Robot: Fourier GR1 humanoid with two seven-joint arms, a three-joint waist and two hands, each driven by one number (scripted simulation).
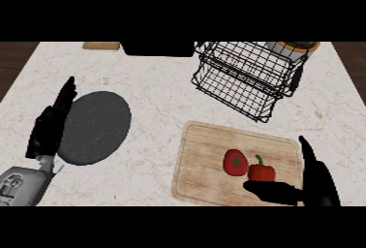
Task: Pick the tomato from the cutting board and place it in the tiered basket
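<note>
1. The right hand (304, 186) comes in at the lower right corner, over the near right part of the cutting board (207, 160). Its fingers point straight up along the board's right edge and its thumb reaches left, spread wide; it holds nothing.
2. Just above the tip of that thumb sits a small red bell pepper (262, 172) with a green stem, touching or nearly touching the thumb; which of the two cannot be told.
3. The tomato (235, 162) lies on the board just left of the pepper, so up and to the left of the right hand, with the pepper partly between them. It looks slightly taller than wide, its long axis running away from the robot.
4. The right hand is much the nearer one. I judge the reach turns on passing the pepper without nudging it.
5. The black wire tiered basket (247, 77) stands beyond the board, toward the far right of the desk (157, 111), well apart from the tomato.
6. The left hand (50, 128) rests open at the left edge, fingers up, beside a dark round plate (97, 128).
</note>
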